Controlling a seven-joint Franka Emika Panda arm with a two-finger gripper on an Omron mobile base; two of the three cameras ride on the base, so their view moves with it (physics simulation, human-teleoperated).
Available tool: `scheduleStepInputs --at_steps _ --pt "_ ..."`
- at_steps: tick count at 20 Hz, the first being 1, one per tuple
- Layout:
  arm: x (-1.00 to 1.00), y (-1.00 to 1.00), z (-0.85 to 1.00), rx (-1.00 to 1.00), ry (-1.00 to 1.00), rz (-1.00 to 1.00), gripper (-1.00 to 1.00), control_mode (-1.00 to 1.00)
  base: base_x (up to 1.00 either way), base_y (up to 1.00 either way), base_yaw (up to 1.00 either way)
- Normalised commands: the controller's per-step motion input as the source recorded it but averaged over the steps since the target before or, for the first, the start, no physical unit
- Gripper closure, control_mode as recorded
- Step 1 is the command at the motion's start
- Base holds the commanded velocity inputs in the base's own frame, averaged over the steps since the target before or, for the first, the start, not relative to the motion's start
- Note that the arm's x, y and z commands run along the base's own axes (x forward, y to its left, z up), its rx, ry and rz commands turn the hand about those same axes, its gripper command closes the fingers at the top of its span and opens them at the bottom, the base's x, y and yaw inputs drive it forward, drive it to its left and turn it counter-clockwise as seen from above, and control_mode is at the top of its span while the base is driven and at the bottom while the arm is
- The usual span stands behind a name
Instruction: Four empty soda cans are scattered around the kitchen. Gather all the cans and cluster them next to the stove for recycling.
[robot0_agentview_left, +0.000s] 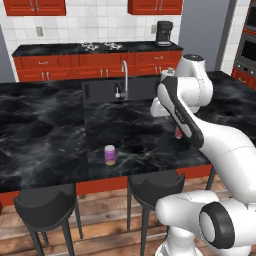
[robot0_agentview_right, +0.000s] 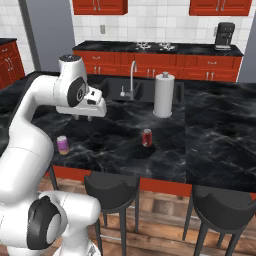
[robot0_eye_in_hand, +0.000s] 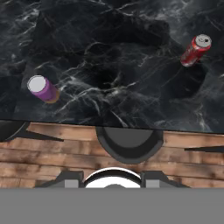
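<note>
A pink-purple soda can (robot0_agentview_left: 110, 154) (robot0_agentview_right: 63, 144) (robot0_eye_in_hand: 42, 89) stands upright near the front edge of the black island counter (robot0_agentview_right: 215, 145). A red soda can (robot0_agentview_right: 146, 137) (robot0_eye_in_hand: 195, 50) stands further along the same counter; in the left base view the red can (robot0_agentview_left: 178, 133) peeks out from behind my arm. My gripper (robot0_agentview_right: 82, 118) hangs above the counter between the two cans, pointing down, open, with nothing in it. The stove (robot0_agentview_left: 102, 46) (robot0_agentview_right: 155, 46) lies on the back counter against the tiled wall.
A sink (robot0_agentview_right: 122, 91) with a curved faucet (robot0_agentview_left: 125, 75) is set into the island's far side, and a tall paper-towel roll (robot0_agentview_right: 163, 95) stands beside it. A coffee machine (robot0_agentview_right: 225, 36) sits on the back counter. Dark stools (robot0_agentview_left: 45, 207) (robot0_agentview_right: 112, 192) stand along the island's front edge.
</note>
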Motion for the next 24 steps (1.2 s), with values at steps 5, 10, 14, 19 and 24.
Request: scheduleStepInputs --at_steps 5,10,14,19,24 --pt "0.00 0.00 0.00 0.00 0.08 0.00 -1.00 -1.00 0.00 0.00 0.00" --pt "0.00 0.23 -0.02 0.00 0.21 0.00 -1.00 -1.00 0.00 0.00 0.00" --pt "-0.03 0.42 -0.05 0.00 0.19 0.00 -1.00 -1.00 0.00 0.00 0.00" --pt "-0.01 0.45 -0.18 0.00 0.11 0.00 -1.00 -1.00 0.00 0.00 0.00" --pt "0.00 0.39 -0.42 0.00 0.00 0.00 -1.00 -1.00 0.00 0.00 0.00"
